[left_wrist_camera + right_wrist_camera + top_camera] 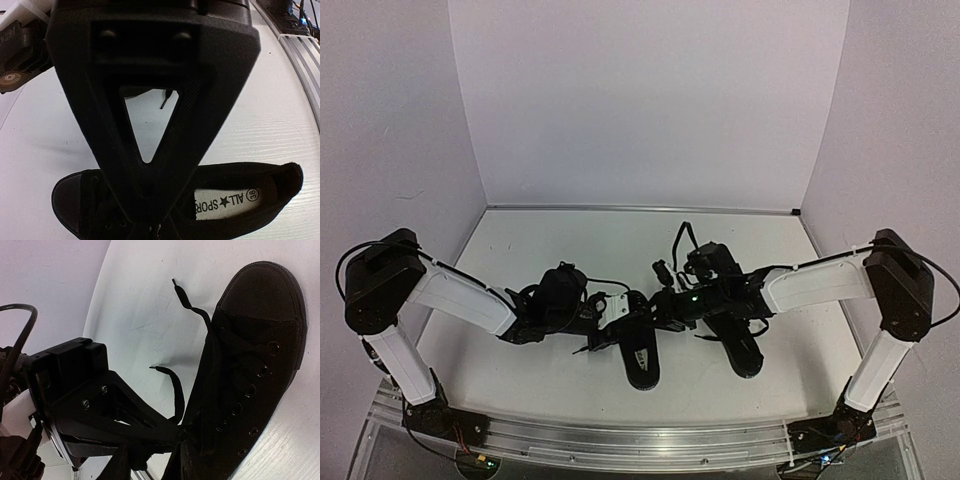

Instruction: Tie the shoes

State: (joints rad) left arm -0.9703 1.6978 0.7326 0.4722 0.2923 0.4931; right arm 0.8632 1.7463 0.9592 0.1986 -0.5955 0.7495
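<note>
Landmark: the aluminium rail [650, 440] along the near edge of the table [570, 240]; all places below are given from it.
Labelled shoe [635, 360]: it lies just beyond the rail's middle with its heel end towards the rail. The white insole label [227, 202] shows in the open heel half.
Second shoe [250, 355]: it is equally far from the rail and further along it to the robot's right, apart from the first. Its rubber toe cap [265, 285] appears to point away from the rail.
Laces: thin, flat and black, threaded through metal eyelets [262, 371] and not tied on the second shoe. Two loose ends [187, 307] trail on the table beside that shoe. No bow is seen on either shoe.
Left gripper [150, 222]: the fingers are pressed fully together, tips down on the lace area of the labelled shoe. Whether a lace is pinched cannot be told.
Right gripper [665, 303]: it sits between the two shoes. A lace strand [150, 432] runs from the labelled shoe by its fingers. The jaw gap is hidden, so a firm clamp cannot be confirmed.
Handling, judged: the shoes are small, light canvas and will slide or tip if a lace is pulled hard. The laces are limp, hold no shape and slip easily from smooth pads.
Hold point, judged: take each lace on its flat mid-length, away from the eyelets, and keep the stiff tip free for threading.
Progress, judged: early, with no knot or loop formed.
</note>
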